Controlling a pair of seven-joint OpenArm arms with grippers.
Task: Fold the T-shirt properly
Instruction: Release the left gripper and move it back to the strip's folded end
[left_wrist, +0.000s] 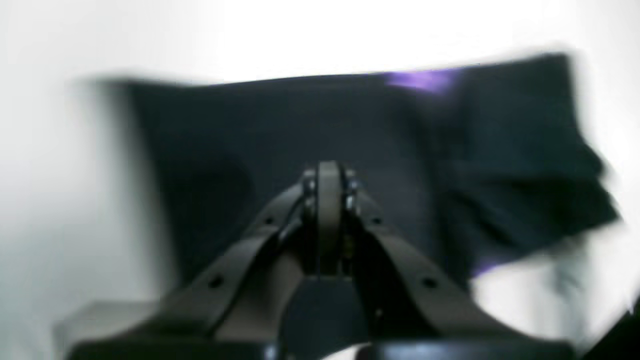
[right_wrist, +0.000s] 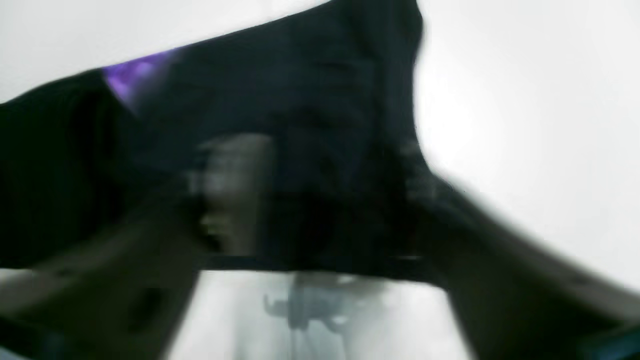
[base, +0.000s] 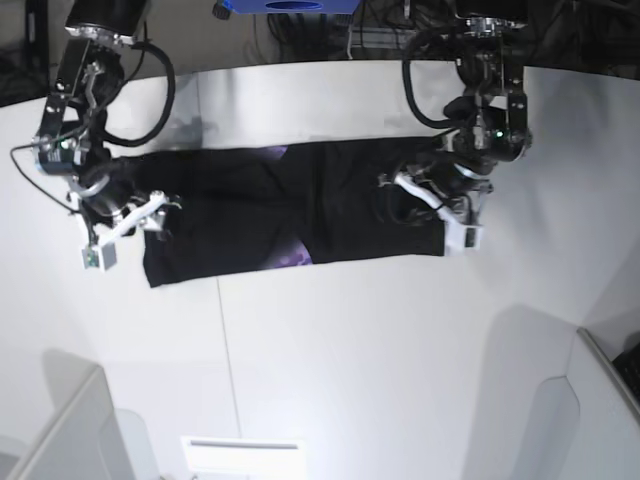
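Observation:
The black T-shirt lies on the white table as a long band running left to right, with a bit of purple print showing at its front edge. My left gripper hovers over the shirt's right part. In the left wrist view it is shut, with the shirt blurred behind it. My right gripper is at the shirt's left end. In the blurred right wrist view its fingers stand apart, with black cloth between them.
A blue object and cables sit beyond the table's far edge. Grey panels stand at the front left and front right. Bare white table lies in front of the shirt.

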